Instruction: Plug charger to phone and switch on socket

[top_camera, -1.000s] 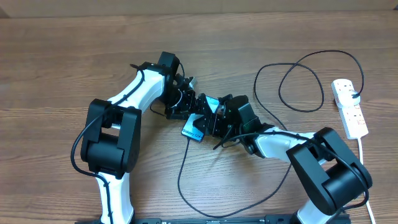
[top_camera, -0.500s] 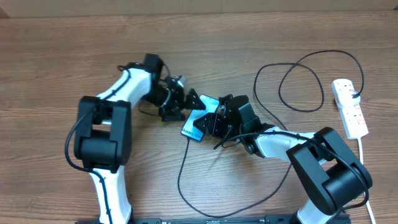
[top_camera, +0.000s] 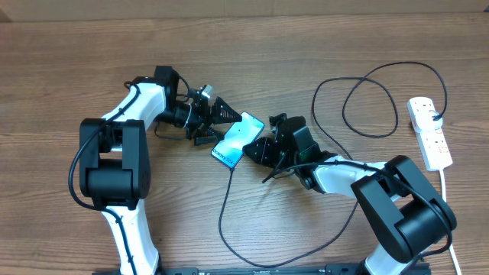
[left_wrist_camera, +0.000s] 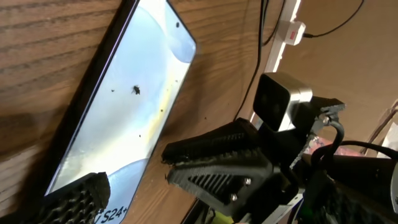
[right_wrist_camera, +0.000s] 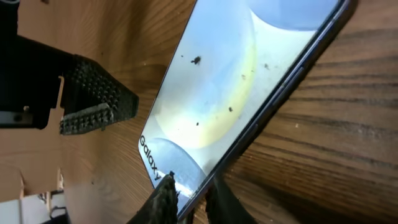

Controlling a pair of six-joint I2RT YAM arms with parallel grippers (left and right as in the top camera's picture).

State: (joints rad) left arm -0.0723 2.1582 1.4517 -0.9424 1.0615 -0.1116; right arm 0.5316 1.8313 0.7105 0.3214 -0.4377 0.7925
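Phone: slim, blue-teal screen up, lying aslant near the middle of the surface. Changed: a second ago it was half hidden between both grippers. Now it lies bare, turned and nudged a little toward the left edge.

Left gripper: fingers spread wide, holding nothing. Changed: it has backed off toward the left edge and now sits just beside the phone, not touching it.

Right gripper: fingertips at the phone's long right edge. Changed: the fingers have drawn close together in the last moment. Whether they pinch the plug tip or are merely nearly closed cannot be told, as that spot is hidden.

Charger: thin black cable running from the phone's Galaxy end toward the near edge. It curves right, then loops near the far right corner on its way to the socket.

Socket: white strip along the right edge with a black plug inserted. Both grippers are well apart from it.

Assessment: the left arm's steadying seems finished. The plug-in looks in hand or just made, but this is unconfirmed. Switching on remains, likely the right arm's job.
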